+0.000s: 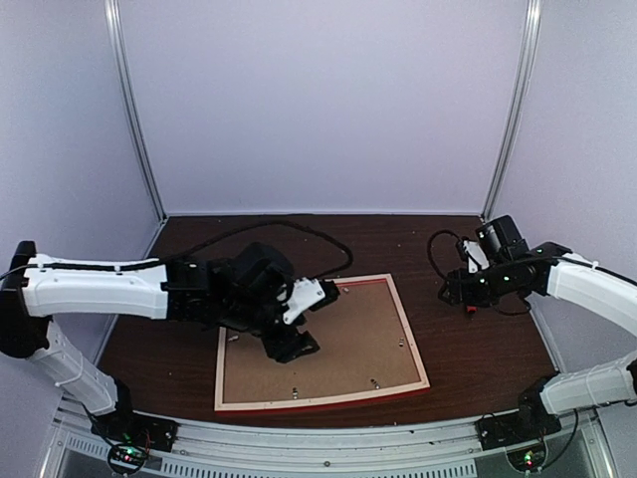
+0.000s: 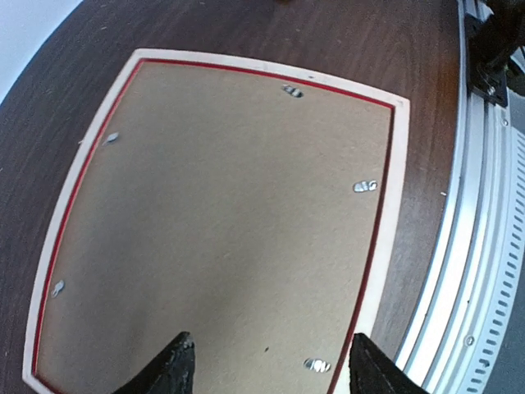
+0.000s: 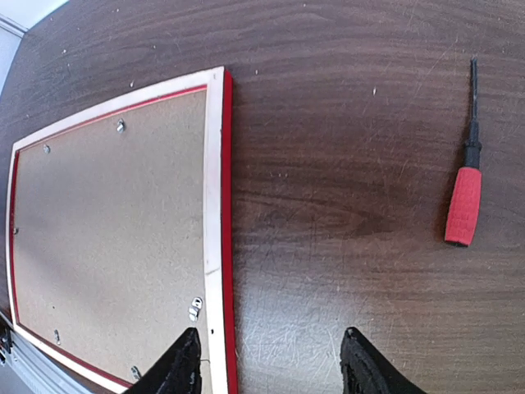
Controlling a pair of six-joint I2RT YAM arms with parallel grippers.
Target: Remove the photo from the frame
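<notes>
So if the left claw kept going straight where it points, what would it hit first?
Most likely the brown backing board inside the frame. The left gripper, open, points down at it; how far above it is unclear.

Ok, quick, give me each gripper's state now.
Left gripper: open, holding nothing.
Right gripper: open, holding nothing.
</notes>
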